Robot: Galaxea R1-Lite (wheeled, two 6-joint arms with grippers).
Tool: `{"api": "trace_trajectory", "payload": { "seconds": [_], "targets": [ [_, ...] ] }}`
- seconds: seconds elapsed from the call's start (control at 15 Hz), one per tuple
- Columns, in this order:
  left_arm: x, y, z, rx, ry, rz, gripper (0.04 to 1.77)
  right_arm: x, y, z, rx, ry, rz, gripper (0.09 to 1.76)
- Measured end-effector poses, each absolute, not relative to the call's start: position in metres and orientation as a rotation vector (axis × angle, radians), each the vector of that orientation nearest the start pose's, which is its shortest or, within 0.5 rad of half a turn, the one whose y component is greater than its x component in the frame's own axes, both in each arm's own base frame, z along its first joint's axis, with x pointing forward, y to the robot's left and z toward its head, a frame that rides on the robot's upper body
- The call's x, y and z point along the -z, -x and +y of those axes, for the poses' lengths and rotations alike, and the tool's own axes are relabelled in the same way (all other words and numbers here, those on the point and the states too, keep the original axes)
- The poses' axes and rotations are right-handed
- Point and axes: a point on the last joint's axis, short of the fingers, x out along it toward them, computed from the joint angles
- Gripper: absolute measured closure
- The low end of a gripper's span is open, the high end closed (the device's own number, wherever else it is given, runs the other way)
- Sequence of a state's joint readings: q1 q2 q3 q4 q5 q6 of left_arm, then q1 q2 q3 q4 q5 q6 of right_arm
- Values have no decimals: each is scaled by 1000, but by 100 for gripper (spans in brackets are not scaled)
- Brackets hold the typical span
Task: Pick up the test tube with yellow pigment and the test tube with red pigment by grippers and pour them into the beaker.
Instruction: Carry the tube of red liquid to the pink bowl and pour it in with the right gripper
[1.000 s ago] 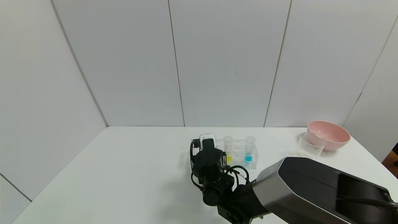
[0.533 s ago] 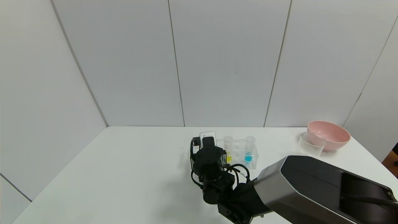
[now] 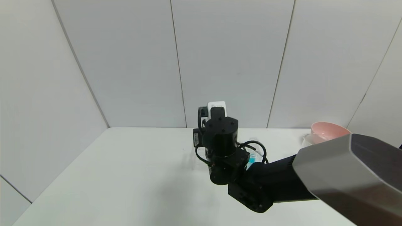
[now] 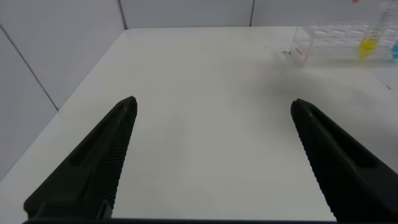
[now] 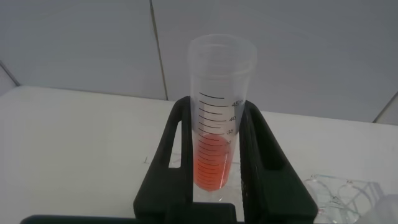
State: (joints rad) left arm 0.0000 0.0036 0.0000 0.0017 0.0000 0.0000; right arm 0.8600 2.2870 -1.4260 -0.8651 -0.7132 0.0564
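The right gripper [image 5: 214,155] is clamped on the test tube with red pigment [image 5: 216,118], its two black fingers [image 5: 176,155] pressed against opposite sides of the tube's lower half. The tube stands upright between them, long axis vertical, open mouth above the fingertips and the red-orange liquid at finger level. The left gripper [image 4: 211,143] hangs over bare table [image 4: 205,93] with its fingers spread wide and nothing between them; the test tube with yellow pigment [image 4: 369,37] stands upright in the clear rack [image 4: 336,46] well ahead of it.
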Motion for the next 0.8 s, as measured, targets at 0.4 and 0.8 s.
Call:
{"api": "trace_trajectory", "payload": {
  "seconds": [0.4, 0.8],
  "targets": [
    [-75, 23, 0, 0, 0, 5, 5, -206, -306, 314, -111, -112, -67, 136],
    [-75, 23, 0, 0, 0, 5, 5, -235, -334, 201, 145, 17, -74, 136]
  ]
}}
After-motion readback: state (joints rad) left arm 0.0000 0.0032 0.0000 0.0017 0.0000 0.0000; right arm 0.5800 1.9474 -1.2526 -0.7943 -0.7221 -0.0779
